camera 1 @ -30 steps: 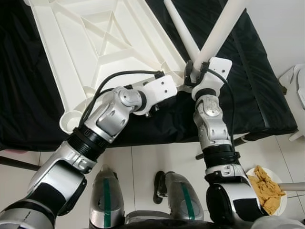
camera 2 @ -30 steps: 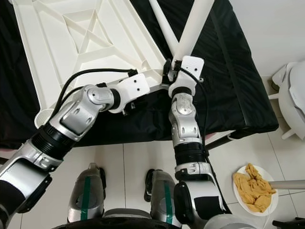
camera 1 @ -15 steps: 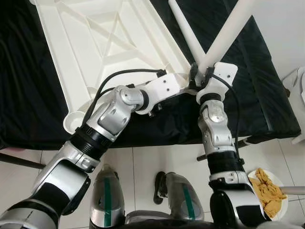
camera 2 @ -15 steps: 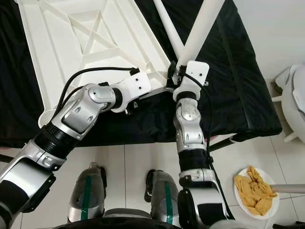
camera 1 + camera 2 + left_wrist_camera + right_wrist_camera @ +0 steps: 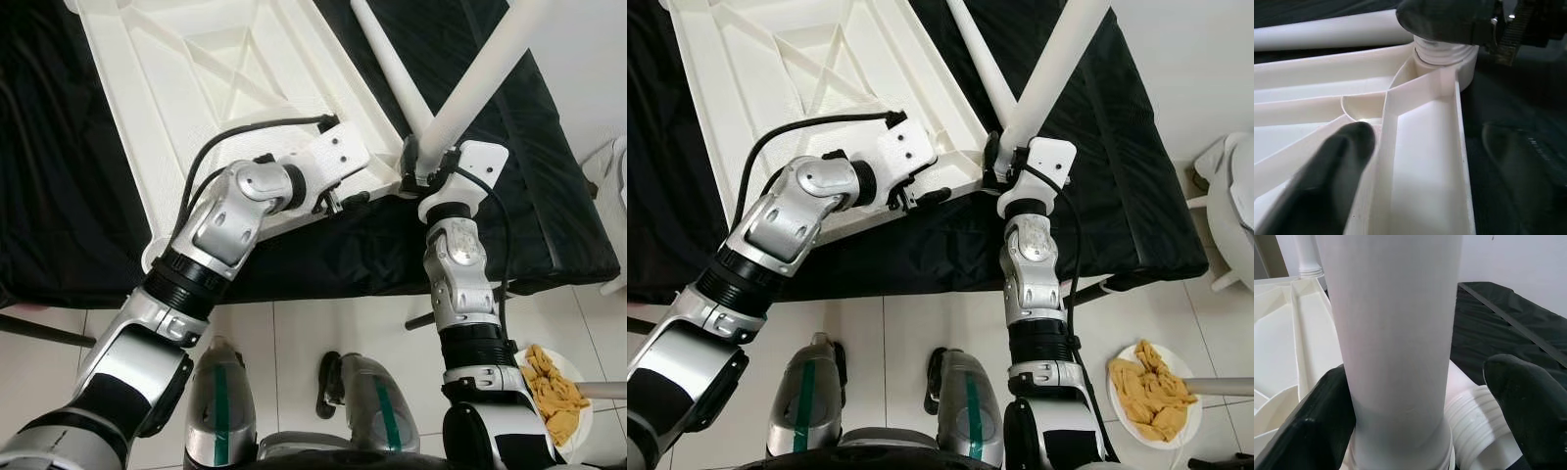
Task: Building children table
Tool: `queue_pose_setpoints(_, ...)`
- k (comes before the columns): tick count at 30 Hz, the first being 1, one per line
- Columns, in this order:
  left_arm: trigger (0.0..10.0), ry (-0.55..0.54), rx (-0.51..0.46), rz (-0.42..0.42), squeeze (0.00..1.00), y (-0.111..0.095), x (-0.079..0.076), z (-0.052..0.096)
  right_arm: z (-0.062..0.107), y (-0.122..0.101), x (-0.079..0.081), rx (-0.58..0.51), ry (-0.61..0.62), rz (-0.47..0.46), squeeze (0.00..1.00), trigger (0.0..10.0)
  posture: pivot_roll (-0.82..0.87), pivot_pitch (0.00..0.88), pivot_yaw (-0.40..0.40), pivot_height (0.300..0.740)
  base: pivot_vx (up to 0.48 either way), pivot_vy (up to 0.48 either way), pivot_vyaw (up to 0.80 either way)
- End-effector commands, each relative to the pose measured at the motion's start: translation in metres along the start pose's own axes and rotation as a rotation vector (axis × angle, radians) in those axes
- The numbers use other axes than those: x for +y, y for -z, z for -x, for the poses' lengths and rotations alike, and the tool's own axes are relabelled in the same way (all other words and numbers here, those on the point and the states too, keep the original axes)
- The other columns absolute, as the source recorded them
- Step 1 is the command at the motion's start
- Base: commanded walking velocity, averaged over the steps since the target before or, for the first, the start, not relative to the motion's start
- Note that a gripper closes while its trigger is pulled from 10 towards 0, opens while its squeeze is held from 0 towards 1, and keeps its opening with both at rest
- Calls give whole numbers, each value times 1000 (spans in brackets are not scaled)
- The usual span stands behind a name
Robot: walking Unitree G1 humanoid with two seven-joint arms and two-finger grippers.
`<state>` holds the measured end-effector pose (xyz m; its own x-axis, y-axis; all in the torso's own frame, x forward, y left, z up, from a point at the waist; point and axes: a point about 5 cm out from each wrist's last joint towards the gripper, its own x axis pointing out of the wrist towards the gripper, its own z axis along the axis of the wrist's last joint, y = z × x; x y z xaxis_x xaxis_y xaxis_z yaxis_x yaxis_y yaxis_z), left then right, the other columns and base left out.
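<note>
On black cloth [image 5: 59, 196] over white tiles [image 5: 304, 333], right gripper [image 5: 1420, 406] loosely straddles leg [image 5: 480, 83]; left's jaws unclear.

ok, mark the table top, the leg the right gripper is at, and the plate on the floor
table top [image 5: 211, 73], left eye view, ribbed underside.
leg [image 5: 480, 83], left eye view, mid shaft.
plate [image 5: 1120, 394], right eye view, bare rim.
right gripper [image 5: 1415, 396], right wrist view, between fingertips.

You see the white tabletop [image 5: 225, 88] upside down, ribs up, on black cloth. One white leg [image 5: 480, 83] stands tilted at its near corner; another leg [image 5: 387, 59] lies beside.
</note>
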<state>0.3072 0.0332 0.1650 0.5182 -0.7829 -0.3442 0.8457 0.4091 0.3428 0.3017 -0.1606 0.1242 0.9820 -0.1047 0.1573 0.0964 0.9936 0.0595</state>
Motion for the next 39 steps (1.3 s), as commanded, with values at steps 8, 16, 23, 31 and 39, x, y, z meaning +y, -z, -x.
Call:
queue_pose_setpoints(8, 10000, -91, -107, -22, 0, -10, -1, 6, 6, -4, 5, -45, -153, -39, 0, 10000, 15, 58, -75, 740, 0, 0, 0)
queue_pose_setpoints(16, 10000, -63, -178, -23, 0, -18, -11, 7, 13, -5, -1, -47, -240, -56, 0, 10000, 7, 66, -72, 740, 0, 0, 0)
queue_pose_setpoints(23, 10000, -2, -229, -50, 0, -22, -24, 11, 30, -6, -7, -64, -240, -120, 0, 10000, 6, 69, -69, 740, 0, 0, 0)
queue_pose_setpoints(31, 10000, -2, -229, -51, 0, -22, -23, 13, 43, -11, -4, -80, -267, -222, 0, 10000, 3, 69, -62, 740, 0, 0, 0)
queue_pose_setpoints(39, 10000, -9, -219, -53, 0, -19, -21, 15, 57, -4, -18, -27, -250, -237, 0, 10000, -2, 75, -58, 740, 0, 0, 0)
